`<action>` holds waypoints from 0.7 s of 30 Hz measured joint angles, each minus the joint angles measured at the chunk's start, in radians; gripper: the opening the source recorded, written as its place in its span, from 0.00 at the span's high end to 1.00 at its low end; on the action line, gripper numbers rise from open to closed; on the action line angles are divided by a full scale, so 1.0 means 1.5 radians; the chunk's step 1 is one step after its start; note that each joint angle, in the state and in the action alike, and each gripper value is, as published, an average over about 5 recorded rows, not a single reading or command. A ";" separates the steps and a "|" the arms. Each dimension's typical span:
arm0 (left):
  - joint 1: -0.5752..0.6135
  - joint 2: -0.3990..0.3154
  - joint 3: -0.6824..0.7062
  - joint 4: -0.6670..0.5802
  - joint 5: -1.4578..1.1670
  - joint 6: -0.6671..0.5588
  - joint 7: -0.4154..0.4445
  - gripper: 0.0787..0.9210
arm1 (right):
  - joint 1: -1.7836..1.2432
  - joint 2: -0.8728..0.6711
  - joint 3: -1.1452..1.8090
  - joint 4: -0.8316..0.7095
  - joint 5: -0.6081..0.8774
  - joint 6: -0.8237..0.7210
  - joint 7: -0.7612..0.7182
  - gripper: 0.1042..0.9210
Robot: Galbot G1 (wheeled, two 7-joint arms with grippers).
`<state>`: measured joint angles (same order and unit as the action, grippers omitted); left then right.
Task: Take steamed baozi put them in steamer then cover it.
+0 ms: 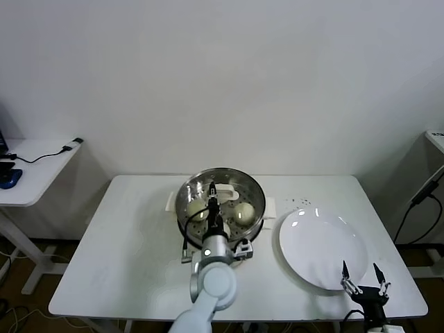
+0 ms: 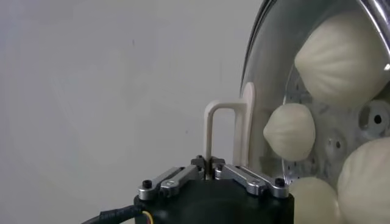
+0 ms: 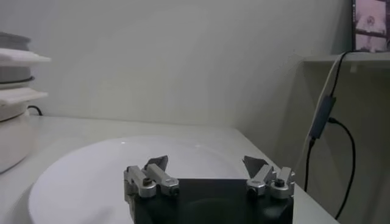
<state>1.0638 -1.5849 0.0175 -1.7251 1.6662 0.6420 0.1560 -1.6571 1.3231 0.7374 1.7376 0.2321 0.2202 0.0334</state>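
The steamer point(image 1: 254, 189) stands mid-table on its white base. Several cream-white baozi point(image 1: 242, 211) lie inside it. In the left wrist view they show through the glass lid point(image 2: 259, 79), among them one large bun point(image 2: 341, 58) and a smaller one point(image 2: 289, 131). My left gripper point(image 1: 211, 196) reaches over the pot and is shut on the lid's white loop handle point(image 2: 216, 128), clamped between the jaws of that gripper point(image 2: 209, 163). The lid is over the pot's mouth; I cannot tell whether it rests on the rim. My right gripper point(image 1: 362, 279) is open and empty at the plate's front right edge.
A flat white plate point(image 1: 320, 244) lies right of the steamer, bare; it also shows in the right wrist view point(image 3: 91, 176) under the open right gripper point(image 3: 206, 163). The steamer's white base point(image 3: 12, 128) is at that view's edge. A side desk point(image 1: 31, 170) with cables stands far left.
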 measured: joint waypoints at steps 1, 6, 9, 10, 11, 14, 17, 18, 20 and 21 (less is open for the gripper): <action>0.000 0.000 0.000 0.000 -0.001 0.000 -0.001 0.93 | 0.000 0.000 0.000 0.000 0.000 0.000 0.000 0.12; 0.003 0.006 0.004 -0.005 -0.017 0.000 -0.003 0.81 | 0.001 0.001 -0.003 0.002 -0.001 0.000 0.000 0.12; 0.004 0.011 0.007 -0.012 -0.034 0.000 -0.005 0.71 | 0.003 0.002 -0.005 0.002 -0.004 -0.001 -0.001 0.12; 0.005 0.013 0.008 -0.016 -0.040 0.000 -0.005 0.68 | 0.004 0.003 -0.006 0.002 -0.005 -0.001 -0.002 0.12; 0.007 0.016 0.010 -0.020 -0.046 0.000 -0.005 0.65 | 0.004 0.003 -0.006 0.002 -0.006 -0.002 -0.002 0.12; 0.012 0.024 0.014 -0.038 -0.068 -0.001 -0.007 0.54 | 0.006 0.004 -0.009 0.002 -0.008 -0.004 -0.003 0.12; 0.020 0.035 0.016 -0.060 -0.095 -0.005 -0.011 0.44 | 0.009 0.004 -0.010 0.002 -0.009 -0.007 -0.003 0.12; 0.024 0.039 0.015 -0.068 -0.106 -0.009 -0.014 0.40 | 0.010 0.004 -0.010 0.002 -0.009 -0.008 -0.004 0.12; 0.032 0.048 0.014 -0.087 -0.134 -0.019 -0.020 0.34 | 0.013 0.004 -0.011 0.001 -0.009 -0.010 -0.004 0.12; 0.036 0.053 0.013 -0.096 -0.151 -0.027 -0.026 0.30 | 0.014 0.004 -0.012 0.000 -0.009 -0.011 -0.004 0.12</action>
<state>1.1176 -1.5059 0.0365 -1.8699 1.4391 0.6016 0.1172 -1.6360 1.3287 0.7198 1.7369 0.2186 0.2041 0.0276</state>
